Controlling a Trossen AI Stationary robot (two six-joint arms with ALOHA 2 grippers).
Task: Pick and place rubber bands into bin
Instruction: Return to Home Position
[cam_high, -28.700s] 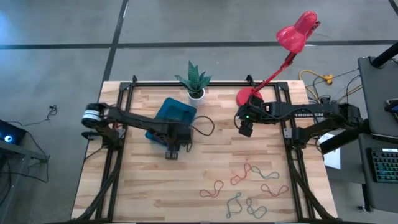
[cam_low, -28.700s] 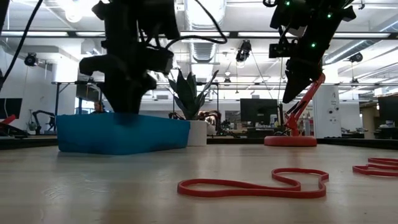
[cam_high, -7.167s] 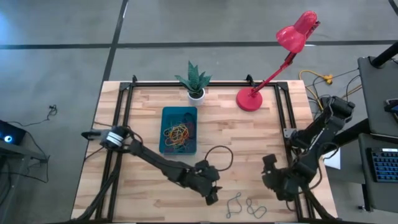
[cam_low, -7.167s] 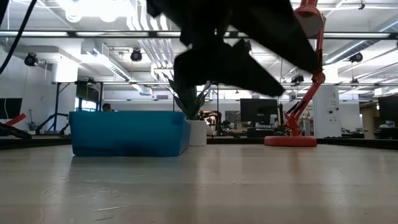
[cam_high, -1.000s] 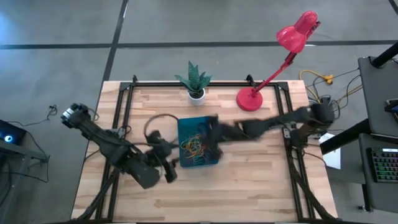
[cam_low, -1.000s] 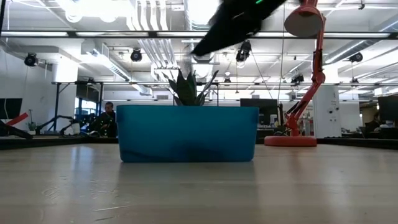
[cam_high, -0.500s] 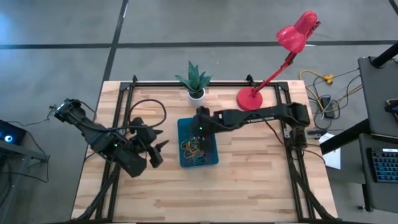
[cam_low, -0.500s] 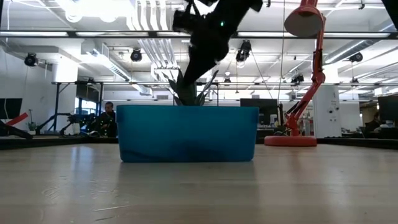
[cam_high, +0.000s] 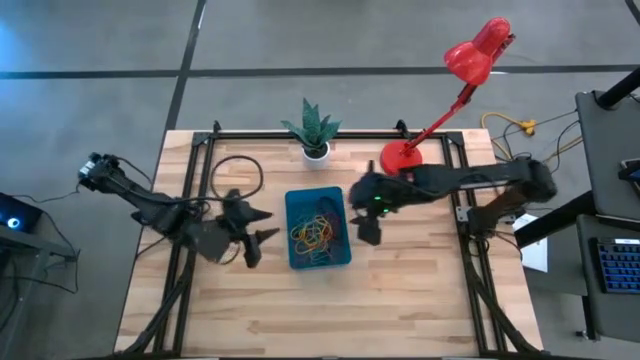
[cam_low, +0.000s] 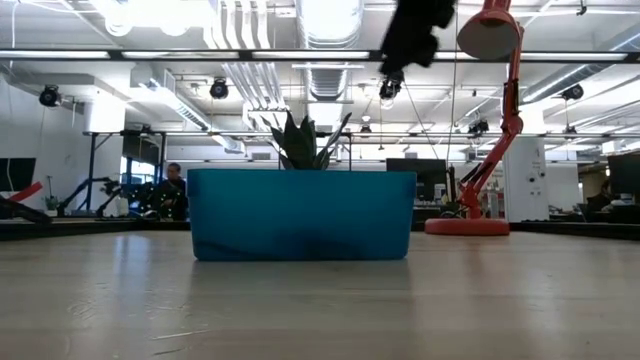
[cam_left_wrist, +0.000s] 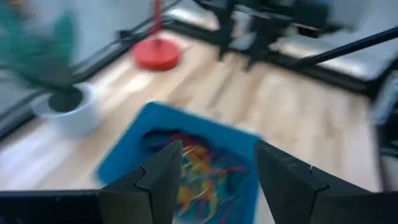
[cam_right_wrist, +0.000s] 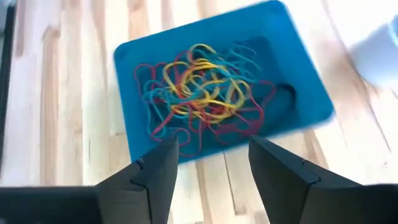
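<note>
Pulled off the bin (cam_high: 300, 262), the right gripper (cam_high: 366, 236) flanks it opposite the left gripper (cam_high: 268, 228), both jaws spread, empty.

Wooden surface (cam_high: 400, 290) on grey floor (cam_high: 100, 60), bearing a red lamp (cam_high: 478, 48) and potted plant (cam_high: 314, 132); behind, an open workshop with ceiling lights (cam_low: 330, 15) and ducts (cam_low: 238, 82).

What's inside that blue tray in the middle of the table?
A tangled heap of red, yellow and blue rubber bands lies in the bin. The heap covers much of its floor, so anything underneath is hidden.
</note>
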